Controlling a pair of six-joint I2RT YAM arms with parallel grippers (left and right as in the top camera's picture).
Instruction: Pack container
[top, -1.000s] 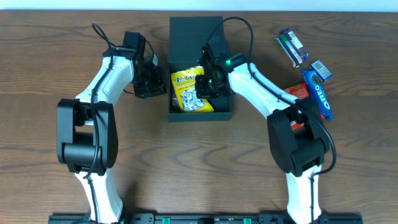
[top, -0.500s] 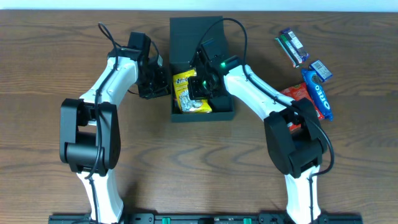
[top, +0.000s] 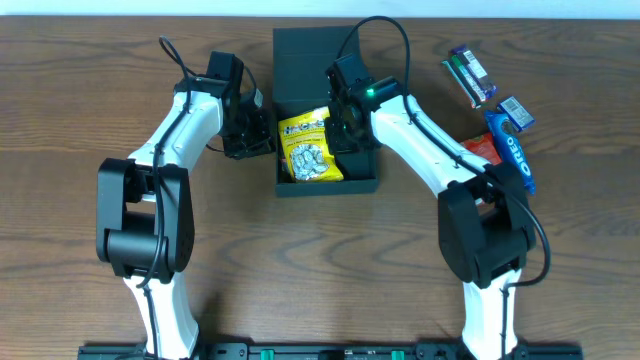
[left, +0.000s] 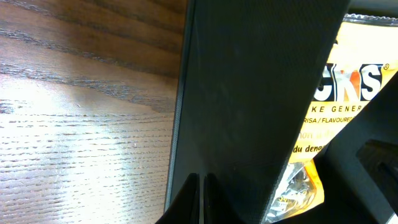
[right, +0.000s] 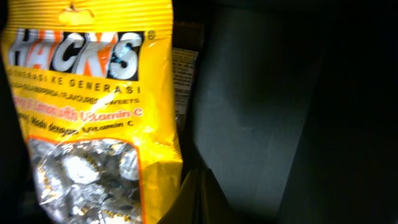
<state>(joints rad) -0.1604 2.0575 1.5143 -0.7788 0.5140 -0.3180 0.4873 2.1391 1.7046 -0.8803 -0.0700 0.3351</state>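
Right now the container (top: 326, 188) sits at the far middle of the desk (top: 230, 250). Its lid (top: 310, 58) is open at the back, and a yellow sweets packet (top: 310, 152) lies in its left half.

Your right gripper (top: 345, 132) is down inside the box, just beside that packet's right edge, fingers pressed together on nothing. Your left gripper (top: 258, 135) is outside by the left wall, also pressed together and empty; you can't tell whether it touches the wall.

The unpacked snacks lie well off to the right of the box:
- an Oreo packet (top: 516, 152)
- a red packet (top: 474, 150) partly hidden by your right arm
- a green-and-blue packet (top: 470, 76) and a small blue packet (top: 514, 110) farther back

Your right arm is much the nearer. The Oreo packet's long axis runs roughly front to back, slightly slanted, so I'd close across its short side. Lift straight up first, because the box's right wall stands between the gripper and the snacks. The right half of the box floor looks bare, so there is room for the next item.
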